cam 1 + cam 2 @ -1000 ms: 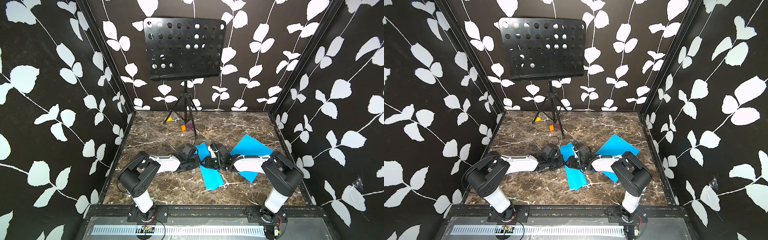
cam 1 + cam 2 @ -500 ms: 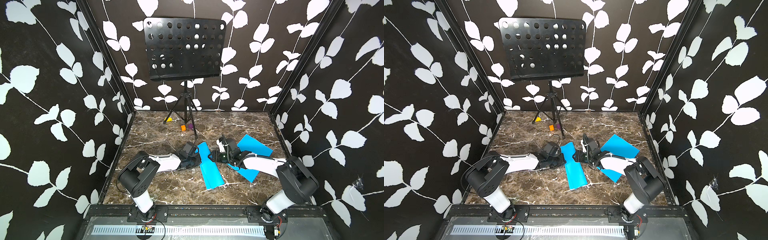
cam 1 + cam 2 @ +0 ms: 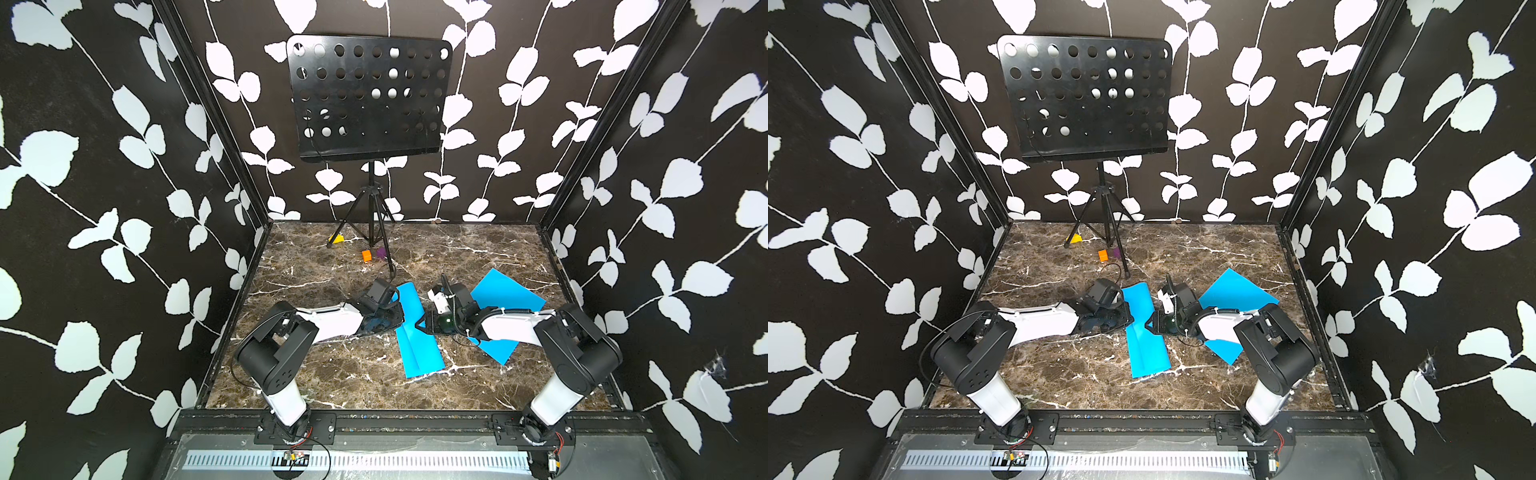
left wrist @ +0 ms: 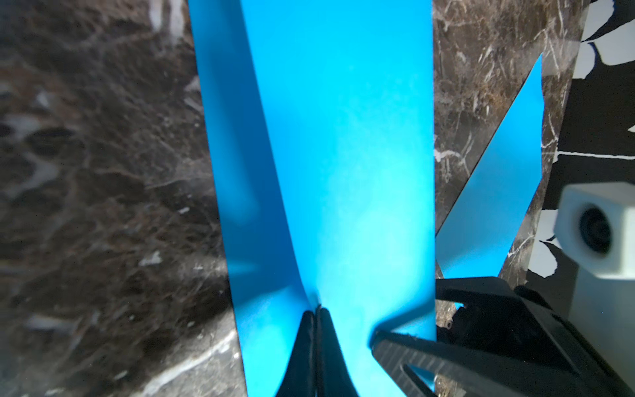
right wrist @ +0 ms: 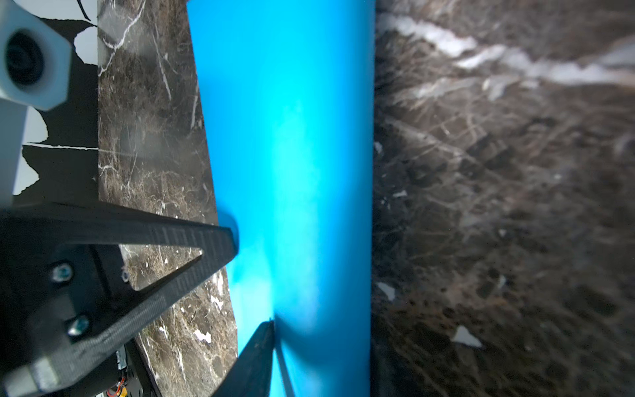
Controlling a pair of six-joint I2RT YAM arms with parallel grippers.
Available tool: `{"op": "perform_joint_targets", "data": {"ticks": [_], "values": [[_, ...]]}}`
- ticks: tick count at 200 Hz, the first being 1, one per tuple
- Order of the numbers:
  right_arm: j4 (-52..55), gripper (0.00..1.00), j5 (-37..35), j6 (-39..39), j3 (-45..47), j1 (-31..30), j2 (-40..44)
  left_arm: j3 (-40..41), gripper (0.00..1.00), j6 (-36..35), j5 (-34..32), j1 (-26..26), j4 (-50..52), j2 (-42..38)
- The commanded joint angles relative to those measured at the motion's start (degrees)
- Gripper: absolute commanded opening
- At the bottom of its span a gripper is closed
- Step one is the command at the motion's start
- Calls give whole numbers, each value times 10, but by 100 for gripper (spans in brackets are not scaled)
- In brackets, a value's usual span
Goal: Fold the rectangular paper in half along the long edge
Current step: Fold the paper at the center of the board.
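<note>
A blue paper (image 3: 417,337) (image 3: 1146,340) lies on the marble floor as a long strip, one half lying over the other and bulging loosely. My left gripper (image 3: 398,320) (image 4: 316,309) is shut on its left long edge, pinching only the upper layer's edge. From the right, my right gripper (image 3: 422,325) (image 5: 316,330) meets the opposite edge. One of its fingers (image 5: 261,347) rests against the sheet well off centre; the other is hidden by the paper. That finger (image 4: 405,347) lies on top of the strip in the left wrist view.
A second flat blue sheet (image 3: 509,297) lies under the right arm. A black music stand (image 3: 368,95) rises at the back, its tripod legs (image 3: 370,220) on the floor near small yellow (image 3: 336,238), orange (image 3: 366,255) and purple (image 3: 380,252) blocks. Black walls close in three sides.
My right gripper has drawn back across the strip to its right edge. The left gripper has kept its pinch and place.
</note>
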State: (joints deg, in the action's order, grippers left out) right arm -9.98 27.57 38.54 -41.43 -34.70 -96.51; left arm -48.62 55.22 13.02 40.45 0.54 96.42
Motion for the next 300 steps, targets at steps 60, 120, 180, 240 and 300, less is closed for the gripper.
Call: {"op": "perform_joint_targets", "data": {"ticks": [60,120,180,240,300], "values": [[-42,41,26,26,7,3,-29,11,0,-37,-8,-37,46,-29],[-41,34,30,29,0,3,-39,12,0,-39,1,-41,42,-17],[-36,34,26,28,3,3,-47,19,0,-42,4,-50,45,-23],[-37,37,29,29,0,2,-52,22,0,-48,7,-56,48,-24],[-37,34,29,31,2,2,-53,24,0,-49,6,-61,47,-20]]}}
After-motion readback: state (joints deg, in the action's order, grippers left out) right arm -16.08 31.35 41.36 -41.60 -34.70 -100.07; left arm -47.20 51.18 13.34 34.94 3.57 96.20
